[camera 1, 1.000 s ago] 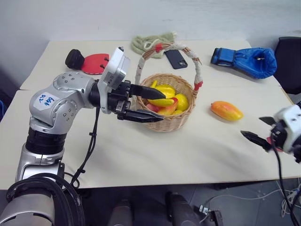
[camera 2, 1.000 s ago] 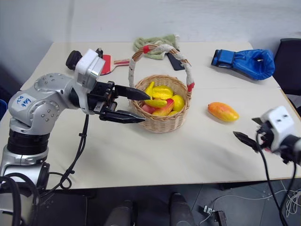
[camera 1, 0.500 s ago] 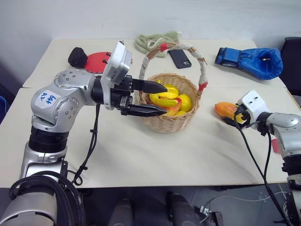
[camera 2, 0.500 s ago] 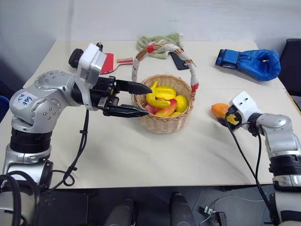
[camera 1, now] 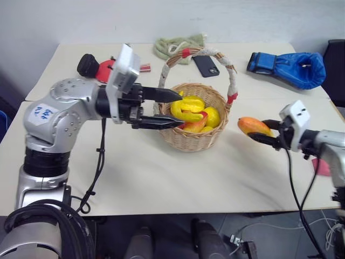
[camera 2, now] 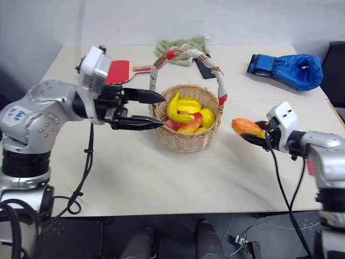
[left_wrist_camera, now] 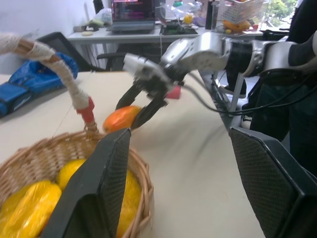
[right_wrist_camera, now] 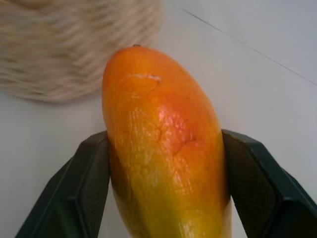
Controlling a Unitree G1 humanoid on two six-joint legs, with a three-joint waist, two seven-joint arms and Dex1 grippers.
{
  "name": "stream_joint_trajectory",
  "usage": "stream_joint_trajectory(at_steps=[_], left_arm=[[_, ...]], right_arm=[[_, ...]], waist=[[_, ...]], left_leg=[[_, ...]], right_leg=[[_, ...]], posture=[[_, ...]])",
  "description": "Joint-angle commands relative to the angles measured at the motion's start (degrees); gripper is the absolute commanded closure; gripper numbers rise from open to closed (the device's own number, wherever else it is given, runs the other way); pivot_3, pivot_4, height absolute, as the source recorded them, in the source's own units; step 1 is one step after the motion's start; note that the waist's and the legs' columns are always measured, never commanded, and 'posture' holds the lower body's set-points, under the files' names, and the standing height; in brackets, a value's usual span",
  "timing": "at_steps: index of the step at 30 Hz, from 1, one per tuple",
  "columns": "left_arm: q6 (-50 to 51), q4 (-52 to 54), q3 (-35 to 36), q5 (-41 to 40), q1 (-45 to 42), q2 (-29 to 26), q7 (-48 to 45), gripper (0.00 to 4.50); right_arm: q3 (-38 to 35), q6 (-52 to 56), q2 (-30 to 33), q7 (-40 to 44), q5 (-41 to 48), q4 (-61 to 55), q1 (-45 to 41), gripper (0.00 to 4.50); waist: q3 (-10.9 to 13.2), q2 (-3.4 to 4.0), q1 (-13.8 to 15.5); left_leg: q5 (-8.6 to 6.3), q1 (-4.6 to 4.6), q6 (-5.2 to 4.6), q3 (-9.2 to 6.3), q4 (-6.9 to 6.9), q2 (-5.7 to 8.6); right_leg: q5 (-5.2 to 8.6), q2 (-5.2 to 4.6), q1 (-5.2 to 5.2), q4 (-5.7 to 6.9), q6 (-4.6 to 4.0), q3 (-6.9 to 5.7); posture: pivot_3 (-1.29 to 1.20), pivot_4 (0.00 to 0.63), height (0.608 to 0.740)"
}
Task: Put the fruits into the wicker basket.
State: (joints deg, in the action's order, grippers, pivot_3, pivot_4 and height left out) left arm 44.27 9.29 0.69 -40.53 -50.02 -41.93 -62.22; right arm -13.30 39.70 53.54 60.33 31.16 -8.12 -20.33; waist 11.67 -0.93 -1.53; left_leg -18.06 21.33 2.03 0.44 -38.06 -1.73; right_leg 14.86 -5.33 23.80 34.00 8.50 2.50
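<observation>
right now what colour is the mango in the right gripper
Orange-red at the tip, fading to yellow toward the fingers; the mango shows best in the right wrist view.

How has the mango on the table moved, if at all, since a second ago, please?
Yes. The mango, now shut in the right claw, has shifted closer to the wicker basket.

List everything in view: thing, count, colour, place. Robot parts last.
Wicker basket: one, tan, table centre.
Fruits in the basket: several, yellow and red; exact count unclear.
Mango: one, orange-yellow, between the right gripper's fingers, right of the basket.
Boxing glove: one, blue, far right.
Phone: one, black, behind the basket.
Cloth: one, pale green, far edge.
Paddle: one, red, far left.
Table: beige.
Left gripper: black, open at the basket's left rim.
Right gripper: black, shut on the mango.
</observation>
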Motion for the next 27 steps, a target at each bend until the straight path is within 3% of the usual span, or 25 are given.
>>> stream_joint_trajectory(at_steps=[1,5,9,14,15,19,23,27], left_arm=[[-0.2,2.3,3.1,-0.9,0.6,-2.2,-0.5,1.19],[0.3,2.2,4.6,-1.2,1.1,-4.1,-0.8,1.19],[-0.4,1.8,5.1,-0.6,1.7,-5.1,-0.9,1.19],[-0.4,2.2,5.8,-0.7,2.1,-4.7,0.2,1.19],[-0.3,2.4,5.9,-0.8,2.2,-4.7,0.4,1.19],[-0.4,2.8,6.6,-1.0,3.3,-4.9,1.1,1.19],[0.0,3.2,7.2,-1.4,3.8,-4.6,1.7,1.19],[0.0,2.9,7.2,-1.6,3.5,-4.3,1.9,1.19]], right_arm=[[-3.9,8.5,0.1,-0.9,12.7,-14.8,-1.0,1.58],[1.6,11.4,-6.3,-9.8,14.6,-18.2,-11.0,1.58],[12.2,8.6,-13.1,-16.7,5.5,-14.1,-20.9,1.58],[19.7,4.4,-20.0,-23.1,-4.7,-1.1,-27.9,1.58],[20.1,3.9,-20.9,-23.7,-5.9,0.8,-28.6,1.23],[19.0,3.8,-22.8,-23.9,-6.5,1.5,-28.9,0.01],[15.6,5.6,-22.4,-24.1,-4.0,-5.3,-26.9,0.01],[5.8,13.1,-21.0,-23.9,7.2,-15.8,-23.9,0.01]], waist=[[0.0,-0.04,-0.2],[0.0,-0.08,-0.3],[0.0,-0.08,-0.2],[0.0,-0.12,0.1],[0.0,-0.12,0.1],[0.0,-0.12,0.0],[0.0,-0.12,-0.1],[0.0,-0.12,0.0]], left_leg=[[-0.09,-0.01,-0.14,0.03,-0.04,0.00],[-0.09,-0.17,-0.15,0.05,-0.17,0.01],[-0.03,-0.18,-0.09,-0.02,-0.11,0.00],[0.00,0.25,-0.06,0.02,-0.13,0.02],[0.03,0.50,-0.01,0.10,-0.19,0.03],[0.13,1.08,0.14,0.19,-0.29,0.05],[0.12,1.28,0.14,0.37,-0.27,0.02],[0.12,1.24,0.13,0.36,-0.28,0.00]], right_leg=[[-0.01,0.00,-0.02,0.01,0.00,0.01],[-0.10,-0.02,-0.11,-0.10,-0.07,0.04],[-0.10,0.02,-0.02,0.06,-0.19,0.02],[-0.08,-0.01,0.37,0.33,-0.20,0.03],[-0.08,-0.04,0.63,0.38,-0.20,0.00],[-0.09,-0.16,1.33,0.53,-0.20,-0.28],[-0.08,-0.23,1.70,0.70,-0.20,-0.52],[-0.08,-0.22,1.70,0.80,-0.20,-0.53]], posture=[[0.00,0.150,0.740],[0.00,0.150,0.740],[0.00,0.150,0.740],[0.00,0.150,0.740],[0.00,0.150,0.740],[0.00,0.150,0.740],[0.00,0.150,0.740],[0.00,0.150,0.740]])
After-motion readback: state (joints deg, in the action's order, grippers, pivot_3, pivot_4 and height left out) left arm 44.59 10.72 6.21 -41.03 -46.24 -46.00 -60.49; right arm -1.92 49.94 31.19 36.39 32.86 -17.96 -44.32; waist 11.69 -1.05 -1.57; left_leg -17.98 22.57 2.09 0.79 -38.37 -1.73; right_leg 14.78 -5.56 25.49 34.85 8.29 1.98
